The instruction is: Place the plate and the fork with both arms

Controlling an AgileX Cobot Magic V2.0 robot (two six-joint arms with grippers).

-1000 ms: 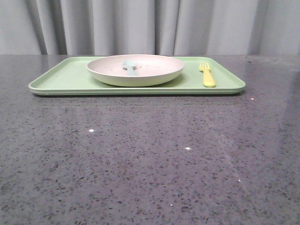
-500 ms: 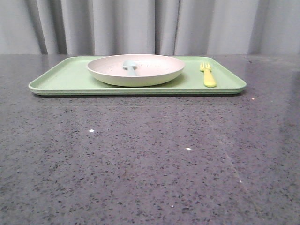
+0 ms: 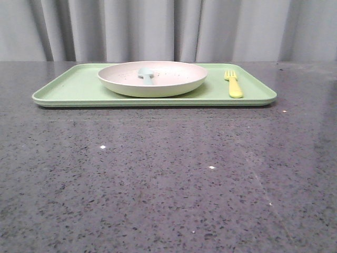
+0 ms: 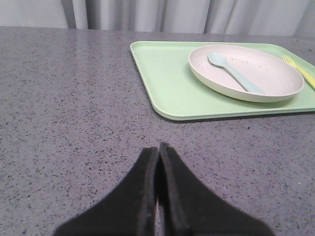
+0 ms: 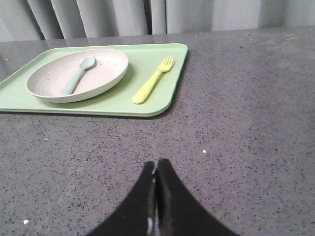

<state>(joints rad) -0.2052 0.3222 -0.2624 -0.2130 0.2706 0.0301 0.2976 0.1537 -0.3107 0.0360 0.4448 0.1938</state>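
Almost nothing has changed over the last second: the tray point(image 3: 158, 92) sits where it was on the counter point(image 3: 168, 179). The plate point(image 3: 152, 79), with a blue spoon point(image 3: 146, 75) in it, and the fork point(image 3: 233, 84) lie on the tray, well ahead of both fingers. Left fingers point(image 4: 158, 162) and right fingers point(image 5: 156, 177) are pressed together, empty. Placing looks done.

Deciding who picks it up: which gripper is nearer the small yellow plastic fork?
Right. The right gripper sits well back from the tray's fork end; the left gripper is well back from the opposite end, the plate ahead.
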